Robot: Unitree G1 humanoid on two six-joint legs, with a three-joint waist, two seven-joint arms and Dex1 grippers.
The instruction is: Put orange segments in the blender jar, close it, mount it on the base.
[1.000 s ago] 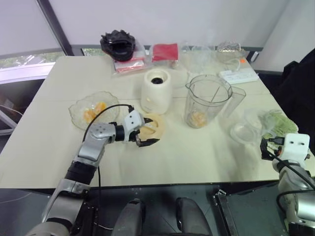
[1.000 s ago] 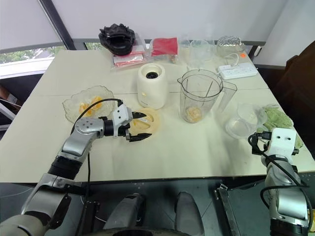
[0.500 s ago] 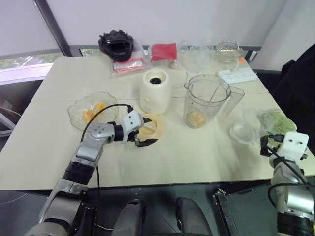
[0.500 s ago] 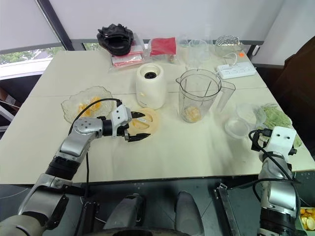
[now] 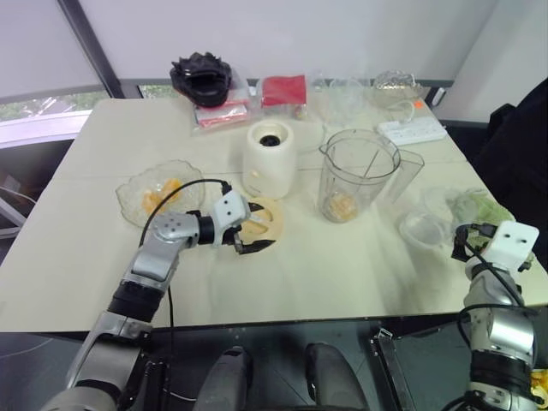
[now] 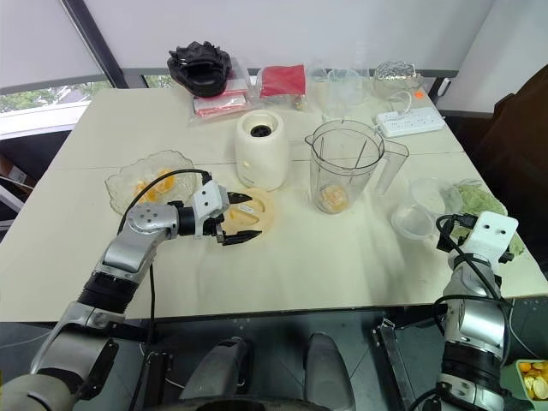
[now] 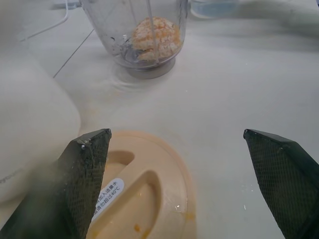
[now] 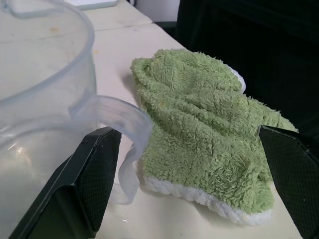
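Observation:
The clear blender jar (image 5: 360, 175) stands upright mid-table with orange segments (image 7: 152, 37) at its bottom. To its left stands the cream base (image 5: 271, 158). More orange segments (image 5: 158, 195) lie in a scalloped glass dish (image 5: 137, 205) further left. My left gripper (image 5: 244, 235) is open and low over the table, its fingers straddling the flat cream lid (image 7: 144, 194). At the table's right edge my right gripper (image 6: 449, 233) is open. It points at the rim tab of a small clear tub (image 8: 40, 99) and at a green cloth (image 8: 199, 129), gripping nothing.
Along the table's far edge are a black object (image 5: 204, 77), a red packet (image 5: 287, 88), clear containers (image 5: 342, 98) and a white power strip (image 5: 413, 130). The table's right edge is close beside the right gripper.
My right gripper has edged forward toward the clear tub and green cloth and rolled a little. The left gripper stays around the lid.

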